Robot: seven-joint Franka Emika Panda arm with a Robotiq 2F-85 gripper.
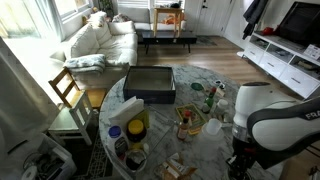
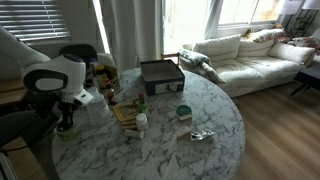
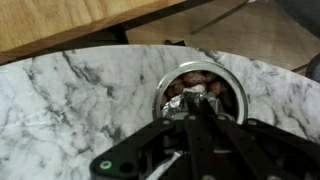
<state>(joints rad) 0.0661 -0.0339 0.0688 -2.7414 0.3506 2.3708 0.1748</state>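
Note:
My gripper (image 3: 197, 95) points down into the mouth of a round glass jar (image 3: 160, 92) of brown pieces that stands on the marble table (image 3: 70, 110) near its edge. The fingers are slightly open around a crumpled silver foil-wrapped piece (image 3: 183, 103), not yet gripped, at the jar's opening. In both exterior views the gripper (image 2: 65, 118) (image 1: 240, 160) hangs over the jar (image 2: 66, 131) at the table's rim. The jar's lower part is hidden by the fingers in the wrist view.
A black box (image 2: 161, 75) (image 1: 150, 82) sits at the table's far side. Bottles (image 1: 210, 97), a small white bottle (image 2: 141, 122), a teal item (image 2: 184, 111) and a loose foil piece (image 2: 202, 134) crowd the middle. A wooden chair (image 1: 68, 88) and a sofa (image 2: 250, 55) stand nearby.

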